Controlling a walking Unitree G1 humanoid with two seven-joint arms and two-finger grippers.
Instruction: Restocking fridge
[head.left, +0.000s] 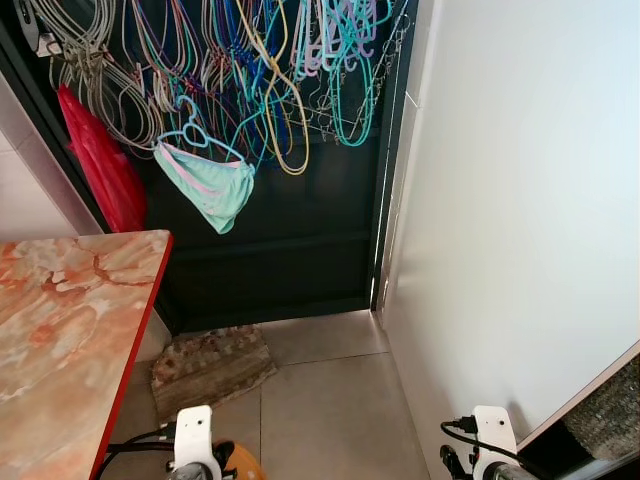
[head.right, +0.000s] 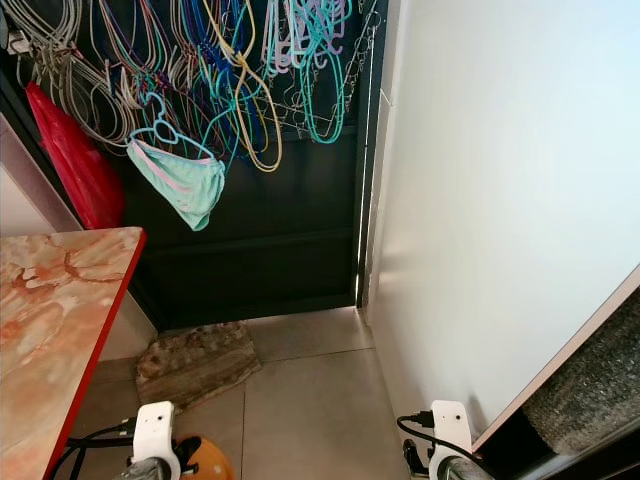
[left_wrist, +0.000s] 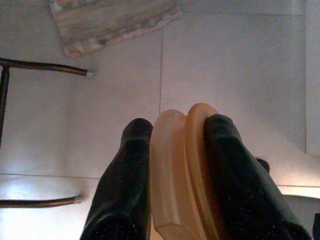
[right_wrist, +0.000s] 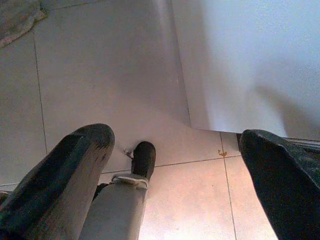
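One orange, rounded plastic item (left_wrist: 180, 175) is all I am carrying toward the restock: my left gripper (left_wrist: 177, 172) is clamping it flat between both black fingers, low beside the marbled orange table with its red edge (head.left: 70, 320), I judge so it rides safely while I am walking. What it is exactly, I cannot tell. Ahead on the pale tiled floor (head.left: 320, 400) one worn brown mat (head.left: 212, 368) is lying before the dark door (head.left: 290, 240), where many coloured wire hangers (head.left: 270, 70) are dangling, one holding a mint-green garment (head.left: 210, 185) beside a red bag (head.left: 100, 165). My right gripper (right_wrist: 175, 150) is hanging spread wide and empty by the tall white fridge side (head.left: 520, 200), presumably being kept free for the fridge door.
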